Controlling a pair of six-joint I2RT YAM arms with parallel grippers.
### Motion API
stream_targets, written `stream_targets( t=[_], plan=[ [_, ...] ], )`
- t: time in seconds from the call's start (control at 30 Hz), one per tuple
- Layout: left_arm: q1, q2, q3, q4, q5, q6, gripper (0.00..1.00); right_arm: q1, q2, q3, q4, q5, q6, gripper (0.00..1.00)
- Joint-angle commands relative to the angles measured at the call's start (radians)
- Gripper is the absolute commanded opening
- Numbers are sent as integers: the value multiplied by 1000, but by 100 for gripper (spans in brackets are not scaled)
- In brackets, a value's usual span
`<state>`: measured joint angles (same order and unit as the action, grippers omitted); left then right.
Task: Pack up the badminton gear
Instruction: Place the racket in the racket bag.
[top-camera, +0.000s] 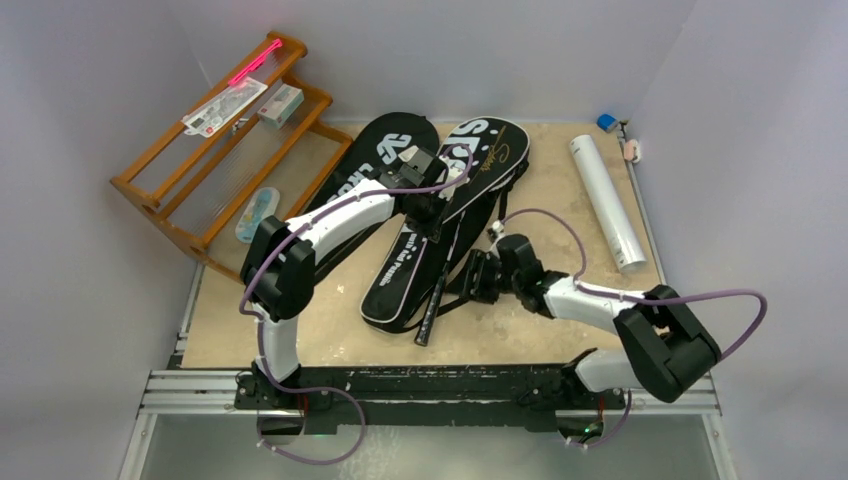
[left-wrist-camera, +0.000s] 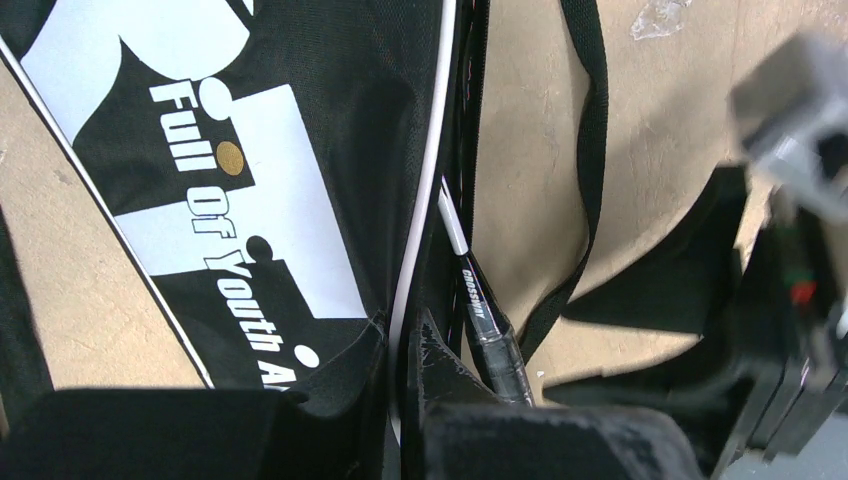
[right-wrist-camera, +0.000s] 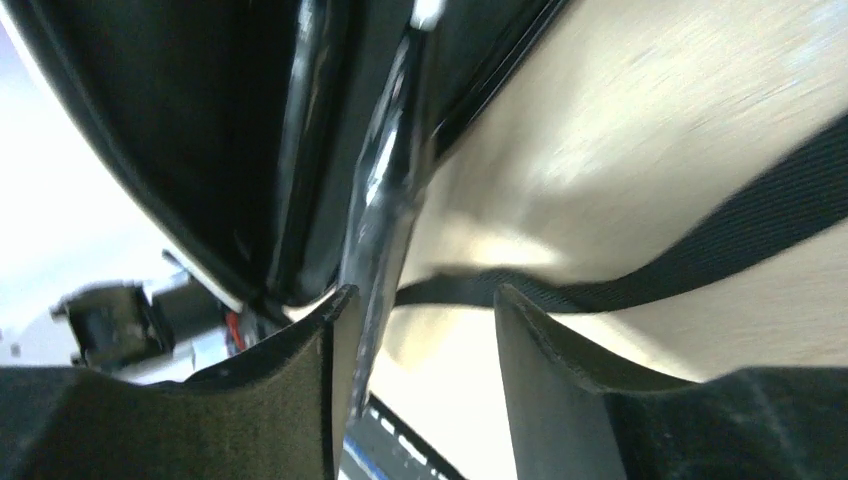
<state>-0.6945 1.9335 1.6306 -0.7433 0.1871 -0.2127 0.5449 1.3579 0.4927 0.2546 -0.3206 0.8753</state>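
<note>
Two black racket covers lie side by side on the table, one lettered "CROSSWAY" (top-camera: 385, 155) and one lettered "SPORT" (top-camera: 470, 190). My left gripper (top-camera: 432, 215) (left-wrist-camera: 405, 335) is shut on the white-piped edge of the SPORT cover (left-wrist-camera: 300, 200). A racket lies in that cover's opening, its shaft (left-wrist-camera: 482, 315) and black handle (top-camera: 433, 300) sticking out toward me. My right gripper (top-camera: 462, 282) (right-wrist-camera: 420, 300) stands open just to the right of the handle, whose end (right-wrist-camera: 378, 240) lies free. The long white tube (top-camera: 607, 200) lies at the right.
The cover's black strap (right-wrist-camera: 700, 250) (left-wrist-camera: 592, 150) trails over the table beside the handle. An orange-brown wooden rack (top-camera: 200, 175) stands at the back left with small packets and a pink stick (top-camera: 255, 62). A small blue object (top-camera: 607, 122) sits by the back right wall.
</note>
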Motion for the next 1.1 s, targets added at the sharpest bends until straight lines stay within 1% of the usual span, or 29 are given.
stream_targets(
  t=[0.0,0.07,0.13,0.23,0.4,0.67,0.73,0.83,0.9,0.97,1.03,1.07],
  plan=[
    [-1,-14,37,9,26,16,0,98,-47,-89,201,-93,97,57],
    [-3,-12,37,9,27,16,0,121,-62,-136,309,-107,129,61],
    [-1,-11,37,6,28,16,0,135,-76,-151,313,-98,137,64],
    [-1,-9,37,6,30,16,0,148,-80,-149,310,-92,131,65],
    [-1,-4,38,5,31,16,0,172,-23,-132,341,-89,138,60],
    [-2,1,38,4,35,16,0,196,136,-146,536,-100,200,55],
    [-2,1,38,4,36,16,0,198,164,-143,580,-108,213,51],
    [-3,0,40,3,37,18,0,197,179,-112,576,-132,203,40],
    [-2,0,40,1,38,19,0,196,168,-79,509,-144,189,32],
    [-3,1,41,0,40,19,0,194,148,-46,426,-123,178,23],
    [-2,1,41,-1,41,19,0,189,122,-5,334,-90,149,17],
    [-2,1,41,-2,41,19,0,187,111,16,291,-73,133,16]
  ],
)
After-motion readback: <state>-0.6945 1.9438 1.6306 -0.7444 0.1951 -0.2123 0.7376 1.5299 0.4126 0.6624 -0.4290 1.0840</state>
